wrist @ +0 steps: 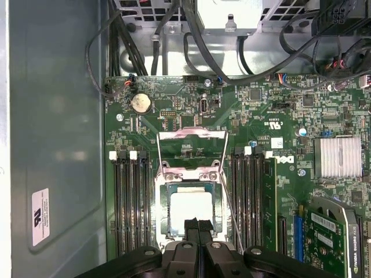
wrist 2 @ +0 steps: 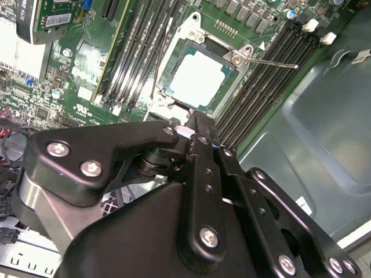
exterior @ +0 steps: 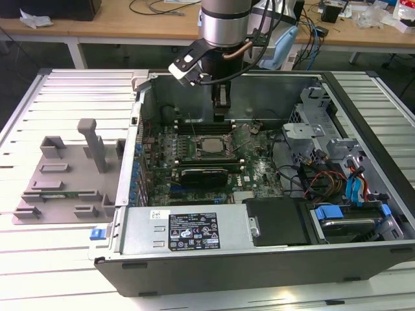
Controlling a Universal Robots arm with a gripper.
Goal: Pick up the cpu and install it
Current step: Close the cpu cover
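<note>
The cpu (wrist: 188, 209), a pale silvery square chip, lies flat in the open socket on the green motherboard (wrist: 272, 116); it also shows in the second wrist view (wrist 2: 200, 78) and in the exterior view (exterior: 209, 146). The socket's metal load plate (wrist: 191, 136) is swung up and its thin lever (wrist 2: 272, 62) sticks out to one side. My gripper (wrist: 197, 223) hangs just above the chip's near edge, its two black fingers pressed together with nothing between them. In the exterior view the gripper (exterior: 220, 115) stands inside the open computer case (exterior: 259, 259), over the socket.
Black memory slots (wrist: 130, 202) flank the socket on both sides. A graphics card (exterior: 204, 175) lies in front of it. Drive bays and cables (exterior: 337, 181) crowd the case at the exterior view's right. A grey plastic tray with upright posts (exterior: 65, 175) sits outside the case on the left.
</note>
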